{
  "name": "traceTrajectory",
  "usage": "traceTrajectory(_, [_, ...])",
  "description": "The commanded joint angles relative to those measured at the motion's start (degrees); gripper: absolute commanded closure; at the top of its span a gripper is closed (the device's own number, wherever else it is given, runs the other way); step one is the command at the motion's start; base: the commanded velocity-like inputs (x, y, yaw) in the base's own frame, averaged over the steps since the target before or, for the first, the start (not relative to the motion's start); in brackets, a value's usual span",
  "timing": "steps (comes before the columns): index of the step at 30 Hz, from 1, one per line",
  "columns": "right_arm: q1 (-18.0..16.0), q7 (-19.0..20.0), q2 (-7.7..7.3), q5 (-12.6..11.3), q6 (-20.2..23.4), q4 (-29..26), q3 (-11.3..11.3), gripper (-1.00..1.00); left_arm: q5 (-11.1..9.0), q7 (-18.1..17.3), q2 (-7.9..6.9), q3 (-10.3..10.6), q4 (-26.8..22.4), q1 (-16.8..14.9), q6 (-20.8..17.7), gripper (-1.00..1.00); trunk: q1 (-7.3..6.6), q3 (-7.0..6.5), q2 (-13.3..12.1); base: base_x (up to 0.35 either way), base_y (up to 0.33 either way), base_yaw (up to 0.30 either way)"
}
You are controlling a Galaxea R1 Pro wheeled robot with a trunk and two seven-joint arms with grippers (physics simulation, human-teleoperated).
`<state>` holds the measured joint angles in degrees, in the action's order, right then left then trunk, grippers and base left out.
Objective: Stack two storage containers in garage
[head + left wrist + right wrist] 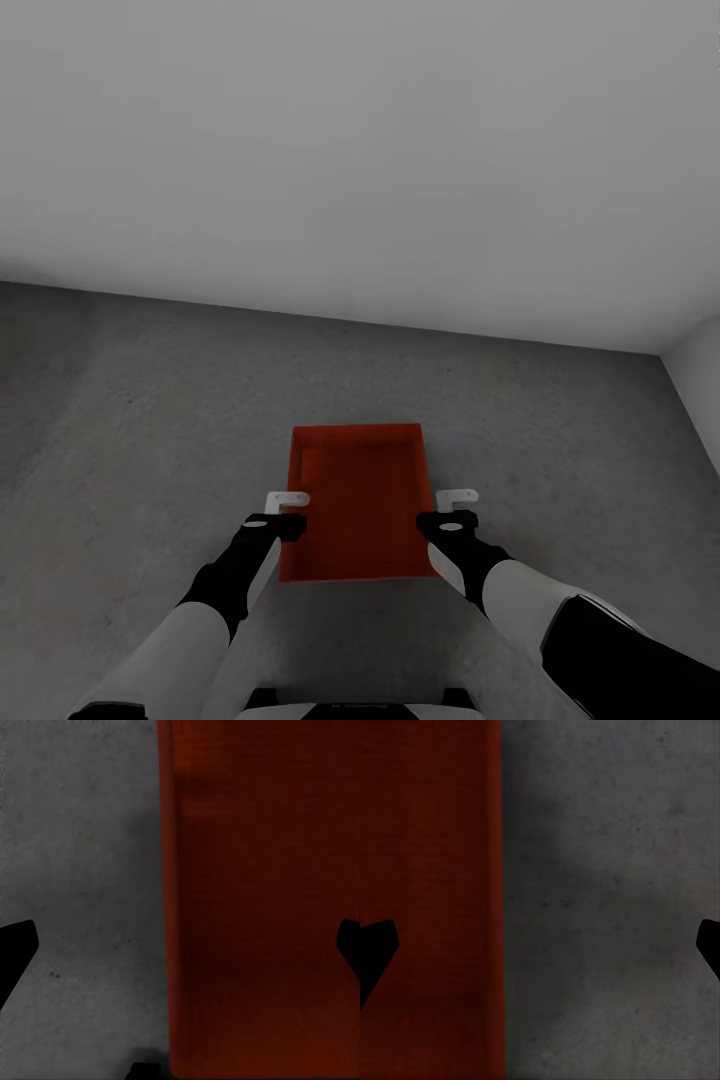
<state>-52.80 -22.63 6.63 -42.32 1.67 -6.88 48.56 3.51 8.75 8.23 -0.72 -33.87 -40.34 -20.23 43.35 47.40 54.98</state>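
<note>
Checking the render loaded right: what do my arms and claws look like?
Both arms have glossy white forearm shells and matte black wrist sections. The left claw and right claw are small white blocky brackets on black mounts. In wrist views, fingertips appear as black wedges. No cables or markings visible.

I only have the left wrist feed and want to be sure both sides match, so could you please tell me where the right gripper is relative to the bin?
Observer: The right gripper hangs over the storage container at its other long wall, jaws open astride it.
Operator: Thank you. What lies beyond the bin?
Observer: A stretch of grey floor, then a plain white wall.
Operator: And is the bin's whole interior empty?
Observer: Yes, the head view shows its bottom bare from end to end.
</note>
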Motion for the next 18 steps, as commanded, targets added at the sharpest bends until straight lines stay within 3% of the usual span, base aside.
traceTrajectory(1, [-0.03, -0.31, -0.01, -0.39, 0.18, -0.07, 0.48, -1.00, 0.36, 0.04, 0.03, -0.07, -0.12, 0.00, -0.34, -1.00, 0.01, 0.04, 0.03, 0.000, 0.000, 0.000])
traceTrajectory(10, [-0.03, -0.31, 0.05, -0.39, 0.18, 0.01, 0.48, -1.00, 0.36, 0.11, 0.03, -0.07, -0.21, -0.01, -0.40, -1.00, 0.01, 0.04, 0.03, -0.011, 0.000, 0.000])
traceTrajectory(18, [-0.03, -0.31, 0.05, -0.39, 0.18, 0.02, 0.48, -1.00, 0.36, 0.21, 0.28, -0.08, -0.31, -0.03, -0.77, -1.00, 0.01, 0.04, 0.03, -0.296, 0.000, 0.000])
